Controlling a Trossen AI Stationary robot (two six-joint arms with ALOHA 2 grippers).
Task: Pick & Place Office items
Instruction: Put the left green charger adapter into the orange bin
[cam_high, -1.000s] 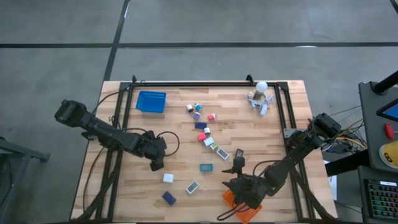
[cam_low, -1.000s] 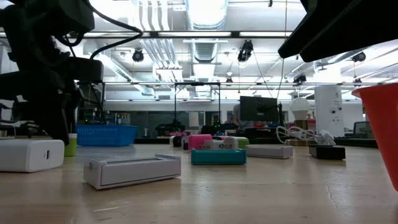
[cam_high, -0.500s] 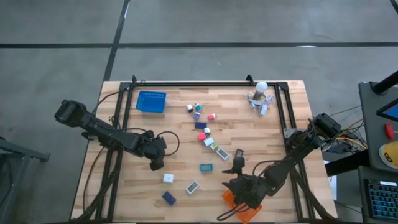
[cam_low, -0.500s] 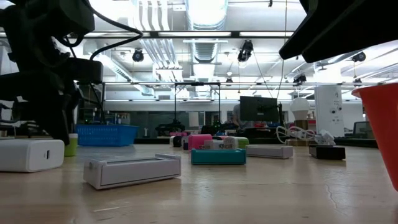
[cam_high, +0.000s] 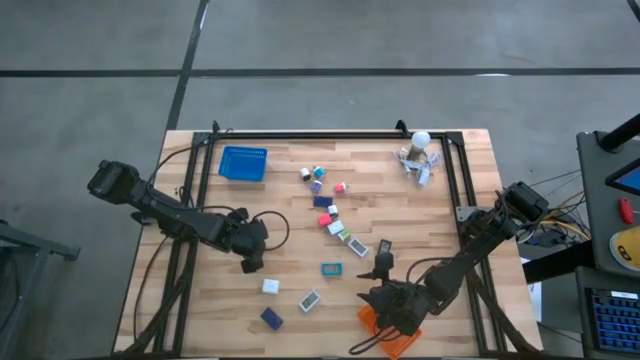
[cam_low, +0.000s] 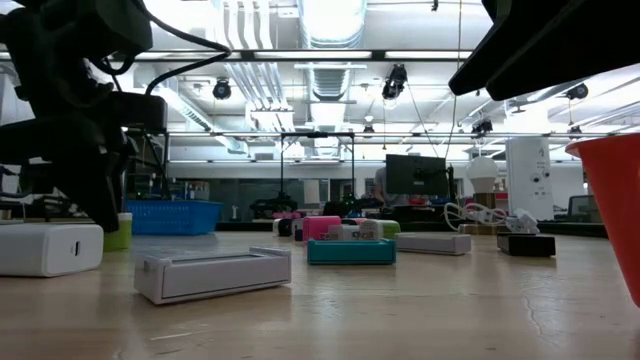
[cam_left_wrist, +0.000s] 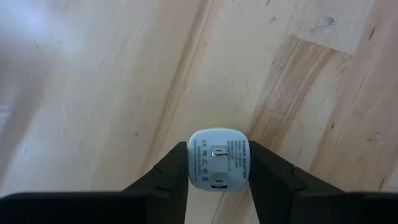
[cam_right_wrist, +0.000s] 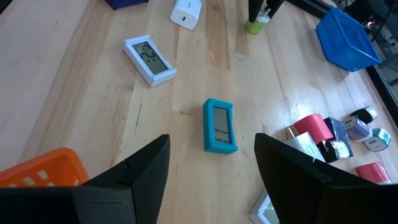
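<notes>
Overhead, we see the left end effector (cam_high: 252, 262) lowered to the wooden bench (cam_high: 290, 210) at its left-centre, near the white charger block (cam_high: 270, 286). In its wrist view our two dark fingers (cam_left_wrist: 166, 176) flank a small pale green power adapter (cam_left_wrist: 217, 159), pressing against its sides; at bench height the adapter shows as a green piece beside the dark arm. Our right end effector (cam_high: 392, 318) hangs above the orange basket (cam_high: 398, 342) at the near right, its fingers spread apart and holding nothing. Ahead of it lie a teal clock (cam_right_wrist: 220, 126) and a white clock (cam_right_wrist: 149, 59). We see the other office items (cam_high: 328, 205) scattered down the middle of the bench, with the blue basket (cam_high: 243, 163) at the far left.
</notes>
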